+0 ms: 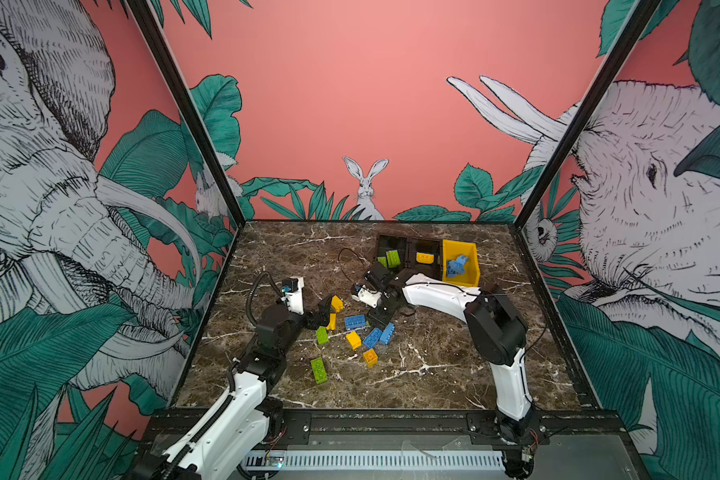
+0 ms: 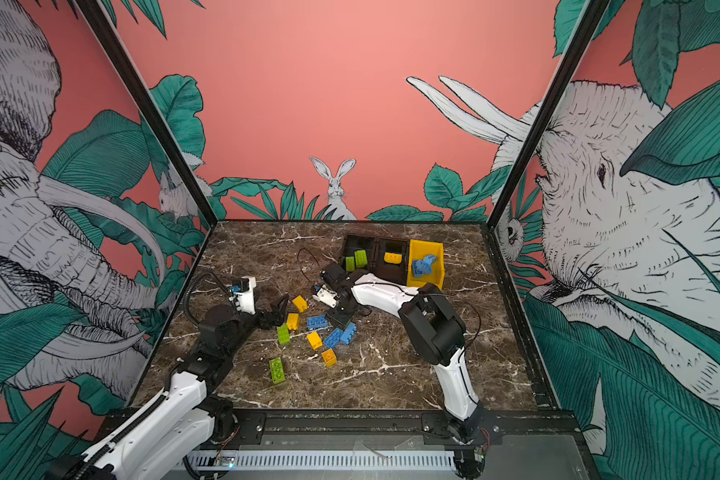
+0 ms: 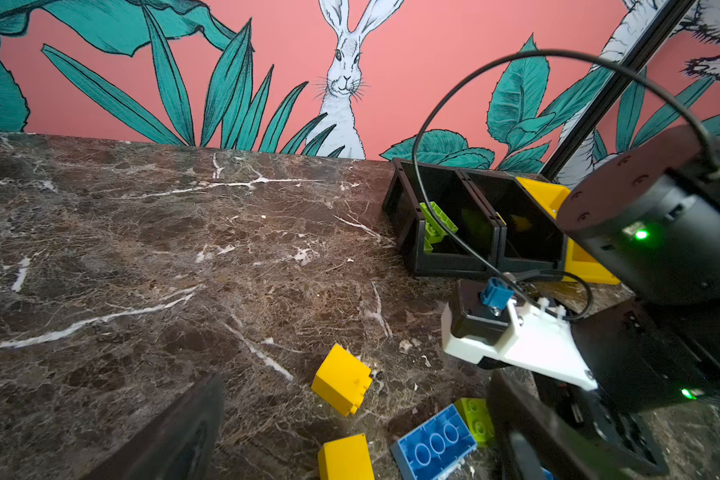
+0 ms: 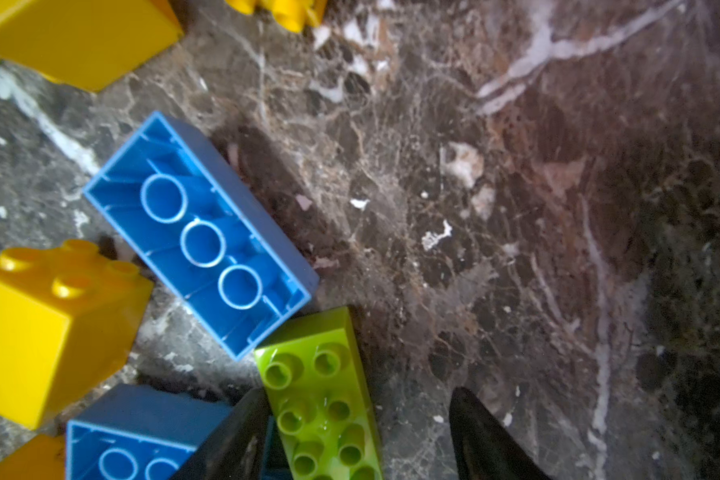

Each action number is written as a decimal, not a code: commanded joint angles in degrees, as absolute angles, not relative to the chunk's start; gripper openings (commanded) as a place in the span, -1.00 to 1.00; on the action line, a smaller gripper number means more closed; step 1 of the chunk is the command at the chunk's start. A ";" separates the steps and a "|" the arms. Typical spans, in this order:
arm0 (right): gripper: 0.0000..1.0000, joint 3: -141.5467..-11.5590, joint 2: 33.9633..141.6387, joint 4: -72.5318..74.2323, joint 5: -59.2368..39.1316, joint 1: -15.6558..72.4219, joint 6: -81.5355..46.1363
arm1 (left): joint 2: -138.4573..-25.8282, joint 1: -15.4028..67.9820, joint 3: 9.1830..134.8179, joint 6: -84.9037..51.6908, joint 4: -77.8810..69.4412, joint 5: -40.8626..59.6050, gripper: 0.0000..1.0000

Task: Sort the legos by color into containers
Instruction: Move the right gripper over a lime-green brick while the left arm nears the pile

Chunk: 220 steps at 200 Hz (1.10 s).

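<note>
1 lime green lego [image 4: 321, 399] lies on the table [image 4: 516, 208] between the parted jaws of our right gripper [image 4: 358, 395]. Next we must close, lift and carry it to the black container [image 1: 391, 242] holding greens. Our left gripper [image 2: 278, 311] gapes wide.

Lime, yellow, blue legos [image 1: 355, 322]; brown-marbled table [image 1: 433, 365]

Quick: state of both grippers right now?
Left gripper: fingers wide open, holding nothing.
Right gripper: open, fingers on either side of a lime green brick, with a gap on one side, so not clamped.
</note>
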<state>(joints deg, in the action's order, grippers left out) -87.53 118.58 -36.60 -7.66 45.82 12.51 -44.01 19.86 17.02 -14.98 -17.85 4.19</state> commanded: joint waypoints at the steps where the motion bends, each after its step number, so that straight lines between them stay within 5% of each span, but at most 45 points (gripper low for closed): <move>1: 0.30 -91.30 121.69 -40.14 -6.90 45.24 14.97 | -45.22 20.12 16.71 -14.24 -20.04 6.42 0.98; 41: 0.14 -98.69 125.09 -44.75 -7.16 43.64 17.16 | -46.37 20.12 17.70 -13.38 -19.43 8.14 0.98; 175: -0.37 -94.01 115.18 -34.22 -7.72 42.16 3.97 | -46.42 20.10 18.64 -12.83 -18.32 9.19 0.98; 196: 0.17 -94.96 115.92 -38.03 -5.90 42.11 5.23 | -47.19 20.22 19.06 -12.59 -18.28 10.29 0.98; 220: 0.30 -92.85 116.40 -38.23 -4.88 42.15 4.12 | -47.11 20.21 19.13 -12.11 -17.72 9.25 0.98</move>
